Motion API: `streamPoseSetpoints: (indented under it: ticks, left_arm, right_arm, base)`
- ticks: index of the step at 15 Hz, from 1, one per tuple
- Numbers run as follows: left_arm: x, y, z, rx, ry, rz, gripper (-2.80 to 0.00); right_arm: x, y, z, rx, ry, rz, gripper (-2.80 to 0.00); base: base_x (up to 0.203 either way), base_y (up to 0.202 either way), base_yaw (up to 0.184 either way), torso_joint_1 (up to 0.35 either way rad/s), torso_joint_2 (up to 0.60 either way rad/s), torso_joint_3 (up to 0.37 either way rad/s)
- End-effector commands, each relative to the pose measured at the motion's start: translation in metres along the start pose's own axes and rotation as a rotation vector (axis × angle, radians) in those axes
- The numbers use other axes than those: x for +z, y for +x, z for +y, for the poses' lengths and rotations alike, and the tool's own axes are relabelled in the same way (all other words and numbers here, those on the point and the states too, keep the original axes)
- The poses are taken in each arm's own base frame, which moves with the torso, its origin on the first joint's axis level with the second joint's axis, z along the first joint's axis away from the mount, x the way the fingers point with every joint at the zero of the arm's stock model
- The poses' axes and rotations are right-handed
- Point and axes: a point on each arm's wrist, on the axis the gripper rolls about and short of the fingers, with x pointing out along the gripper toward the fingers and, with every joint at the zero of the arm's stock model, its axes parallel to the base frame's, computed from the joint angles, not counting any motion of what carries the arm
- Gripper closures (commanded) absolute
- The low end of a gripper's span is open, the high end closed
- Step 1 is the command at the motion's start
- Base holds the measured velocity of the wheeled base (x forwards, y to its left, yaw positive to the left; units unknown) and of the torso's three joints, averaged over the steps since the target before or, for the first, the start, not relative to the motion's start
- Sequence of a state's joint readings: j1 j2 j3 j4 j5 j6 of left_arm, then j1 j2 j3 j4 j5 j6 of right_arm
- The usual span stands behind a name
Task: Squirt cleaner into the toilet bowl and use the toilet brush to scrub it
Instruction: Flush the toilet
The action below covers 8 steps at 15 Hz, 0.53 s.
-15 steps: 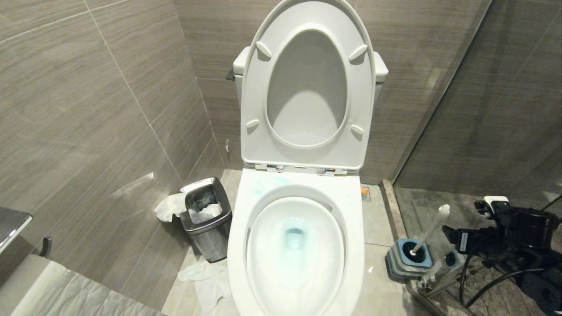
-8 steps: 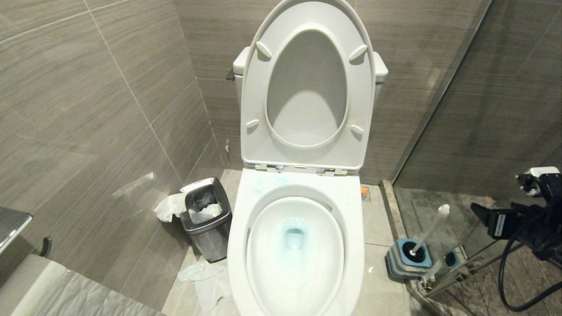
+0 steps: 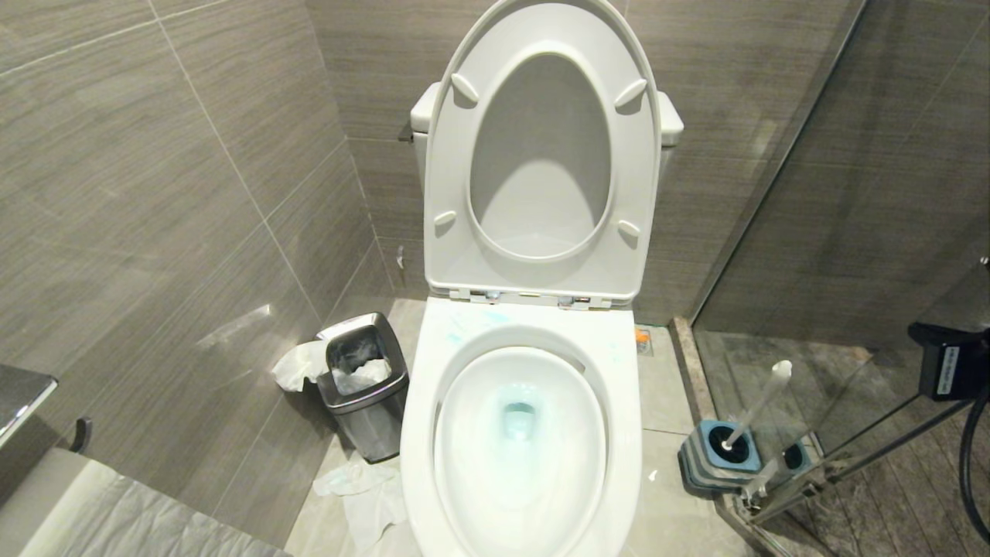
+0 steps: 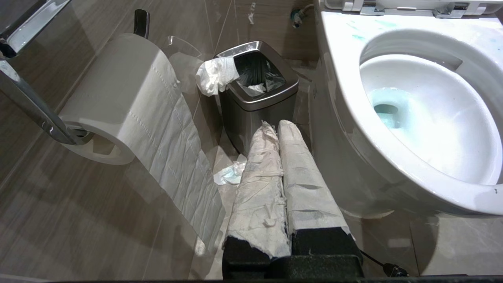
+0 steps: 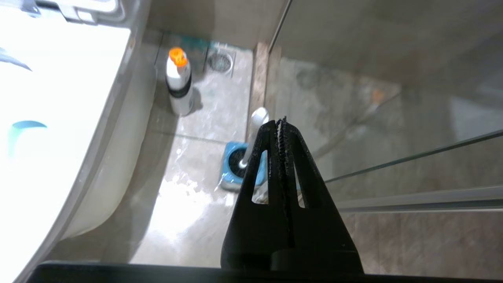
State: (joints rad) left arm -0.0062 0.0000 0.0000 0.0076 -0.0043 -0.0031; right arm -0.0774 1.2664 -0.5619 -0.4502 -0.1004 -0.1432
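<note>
The white toilet bowl (image 3: 416,433) stands open with seat and lid raised. Turquoise cleaner tints the water (image 3: 518,418) and smears the rim (image 3: 458,333); both show in the left wrist view too (image 4: 387,112). The toilet brush (image 3: 762,402) leans in its blue-topped holder (image 3: 723,456) on the floor right of the bowl. My right gripper (image 5: 282,120) is shut on nothing, raised above and apart from the brush handle (image 5: 257,122). Only a black part of the right arm (image 3: 947,363) shows at the head view's right edge. My left gripper (image 4: 277,124), fingers wrapped in white paper, is shut and empty beside the bowl.
A steel waste bin (image 3: 363,379) with tissue stands left of the toilet, and crumpled paper (image 3: 356,483) lies on the floor. A toilet roll (image 4: 114,98) hangs on the left wall. A white bottle with an orange cap (image 5: 178,84) stands by the bowl. A glass partition (image 3: 773,193) runs behind the brush.
The right arm has drawn up and to the right, away from the brush, almost out of the head view. The brush stays in its holder.
</note>
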Motion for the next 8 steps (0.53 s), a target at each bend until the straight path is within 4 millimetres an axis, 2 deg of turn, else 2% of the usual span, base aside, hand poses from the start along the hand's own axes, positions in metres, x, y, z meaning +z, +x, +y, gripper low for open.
streamPoseSetpoints:
  ticks: [1, 8]
  left_arm:
    - [-0.0004, 0.0002, 0.0, 0.0, 0.0, 0.003, 0.0]
    - [-0.0004, 0.0002, 0.0, 0.0, 0.0, 0.003, 0.0]
  right_arm:
    - [0.007, -0.0105, -0.0023, -0.01, -0.002, -0.049, 0.0]
    - [0.0041, -0.004, -0.0035, -0.083, 0.004, -0.014, 0.0]
  base:
    - [0.0, 0.0, 0.0, 0.0, 0.0, 0.0]
    - [0.0, 0.0, 0.0, 0.0, 0.0, 0.0]
